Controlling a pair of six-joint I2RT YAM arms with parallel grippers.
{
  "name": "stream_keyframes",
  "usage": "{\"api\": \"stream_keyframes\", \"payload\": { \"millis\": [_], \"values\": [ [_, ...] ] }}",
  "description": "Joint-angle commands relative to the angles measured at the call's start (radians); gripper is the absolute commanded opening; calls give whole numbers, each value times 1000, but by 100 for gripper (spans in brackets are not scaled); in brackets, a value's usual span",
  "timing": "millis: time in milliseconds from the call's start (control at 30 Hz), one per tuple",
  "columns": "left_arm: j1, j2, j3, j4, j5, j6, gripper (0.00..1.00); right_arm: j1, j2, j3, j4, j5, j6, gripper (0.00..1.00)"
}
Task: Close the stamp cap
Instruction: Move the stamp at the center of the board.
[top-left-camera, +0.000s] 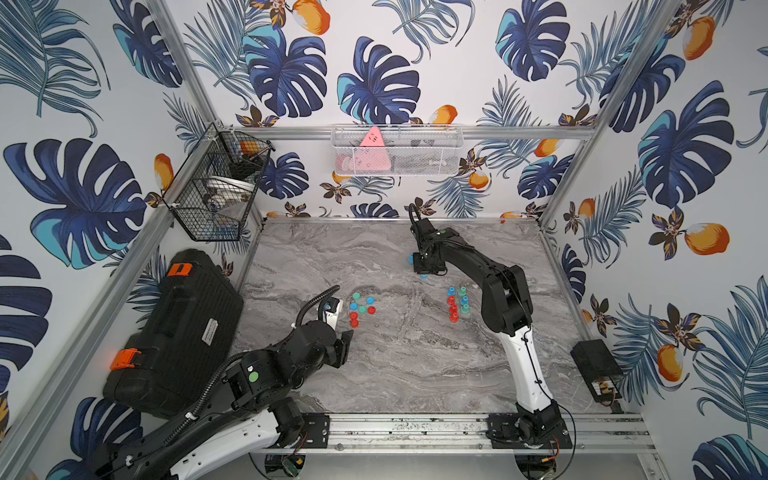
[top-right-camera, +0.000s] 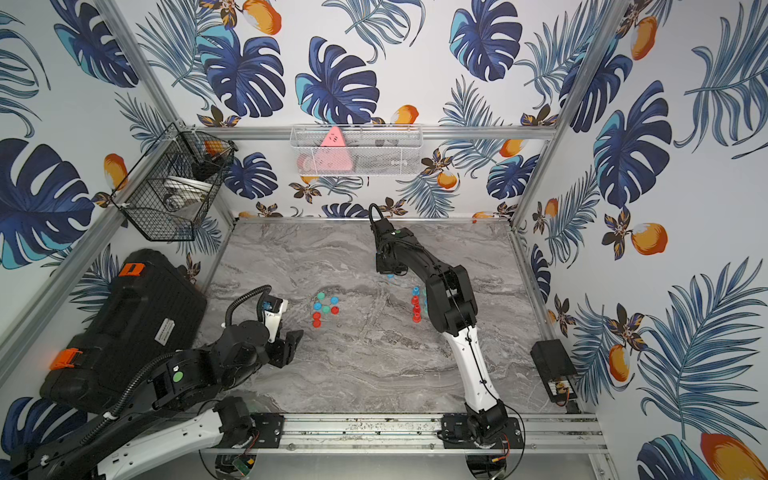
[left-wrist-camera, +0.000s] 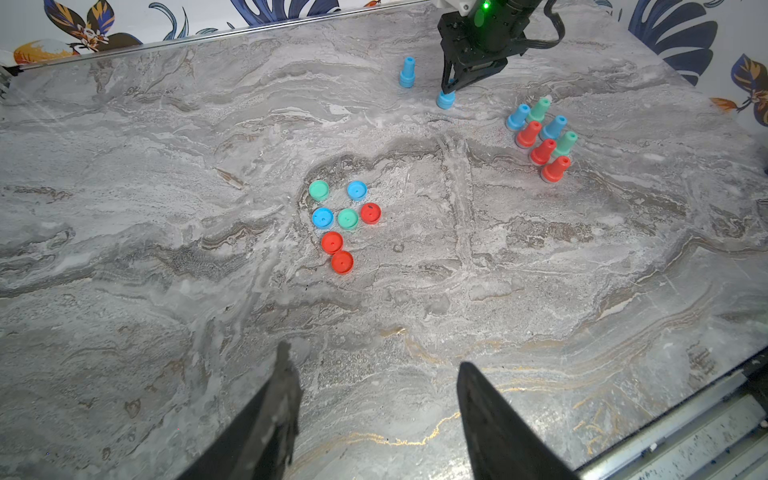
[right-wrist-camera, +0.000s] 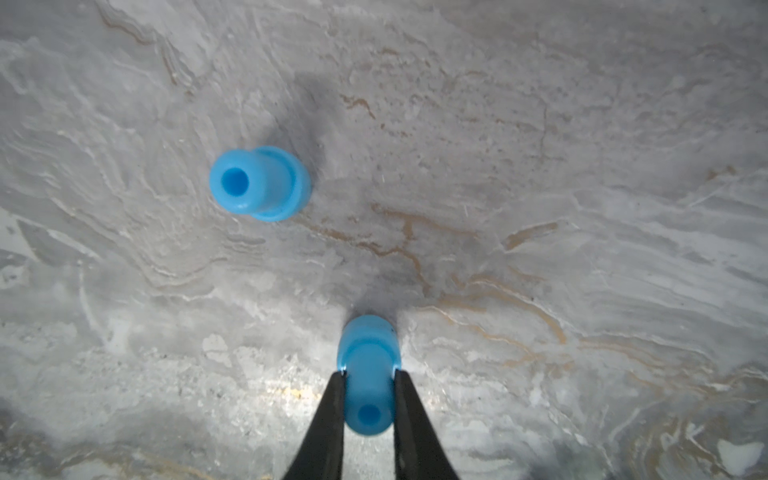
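A black case (top-left-camera: 174, 328) lies at the left edge of the grey marbled tabletop (top-left-camera: 395, 365). Next to it the left hand (left-wrist-camera: 374, 355) hangs above bare stone, its fingers spread with nothing between them. Just beyond it sit seven loose caps (left-wrist-camera: 348, 218), three red, two blue and two green, close together. Further right and toward the back wall, the right hand (right-wrist-camera: 370, 372) is clamped on the narrow neck of a blue stamp (right-wrist-camera: 368, 345). The stamp is upright, wide base down and hollow top up. A second blue stamp (right-wrist-camera: 262, 183) stands free just beside it. Right of these, seven upright stamps (left-wrist-camera: 542, 151) crowd together, red, blue and green. A small black box (top-left-camera: 594, 365) lies at the right edge.
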Motion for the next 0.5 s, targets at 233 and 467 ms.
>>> {"api": "stream_keyframes", "payload": {
  "millis": [233,467],
  "values": [
    [1,1,3,1,1,-6,65,-24,75,150,-64,11,-3,9],
    [1,4,3,1,0,-6,65,-35,115,231,-89,3,-7,9]
  ]
}}
